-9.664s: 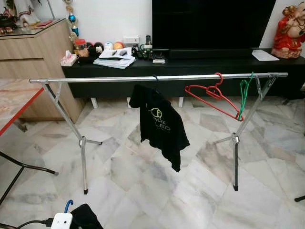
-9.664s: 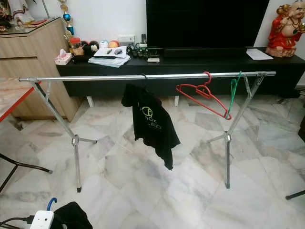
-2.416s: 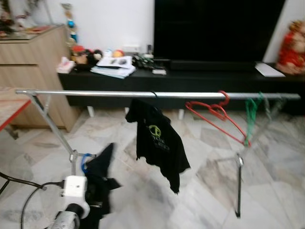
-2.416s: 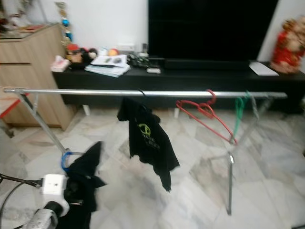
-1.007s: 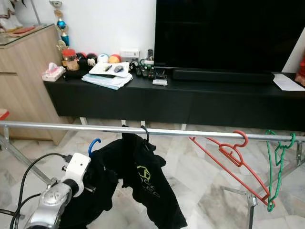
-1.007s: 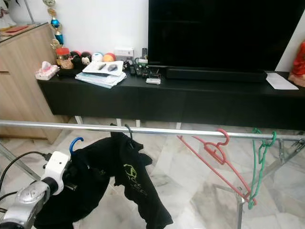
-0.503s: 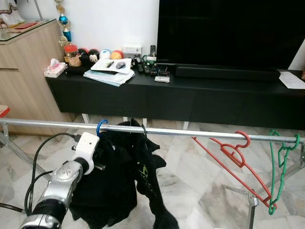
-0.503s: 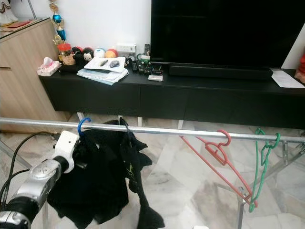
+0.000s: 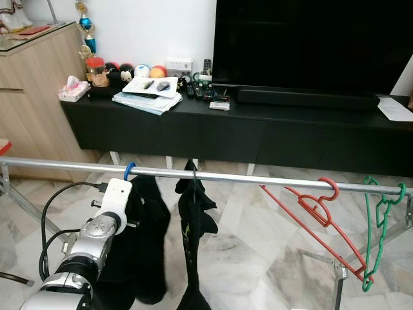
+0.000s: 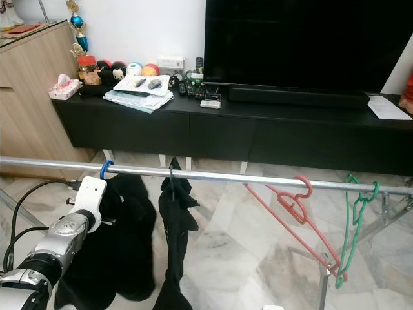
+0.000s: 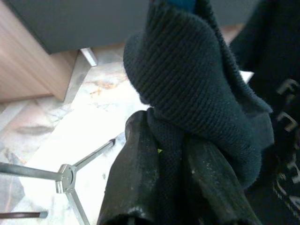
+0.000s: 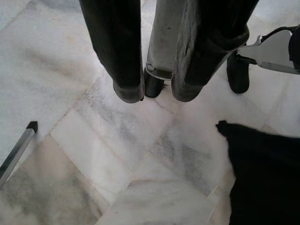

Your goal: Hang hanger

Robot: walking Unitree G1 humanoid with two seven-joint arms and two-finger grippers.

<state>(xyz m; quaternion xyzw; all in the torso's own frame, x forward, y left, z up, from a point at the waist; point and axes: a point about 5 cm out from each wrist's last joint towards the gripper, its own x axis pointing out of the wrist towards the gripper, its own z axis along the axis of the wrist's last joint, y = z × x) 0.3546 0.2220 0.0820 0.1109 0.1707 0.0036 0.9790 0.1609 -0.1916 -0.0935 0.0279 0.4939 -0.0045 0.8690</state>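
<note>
Your left gripper point(image 11: 164, 187) is clamped on the dark garment point(image 9: 145, 239), just under the rail point(image 9: 271, 181). The blue hanger point(image 9: 128, 170) carrying it has its hook over the rail. Right beside it hangs a black shirt point(image 9: 191, 239), not touching your load. Farther right on the rail are a red hanger point(image 9: 319, 213) and a green hanger point(image 9: 374, 226). Your right gripper point(image 12: 150, 91) points at the marble floor point(image 12: 70, 93), fingers apart and holding nothing.

The metal rail point(image 9: 258, 181) carries a blue hanger point(image 9: 129, 170), two dark garments point(image 9: 193, 226), a red hanger point(image 9: 316, 210) and a green hanger point(image 9: 374, 226).
</note>
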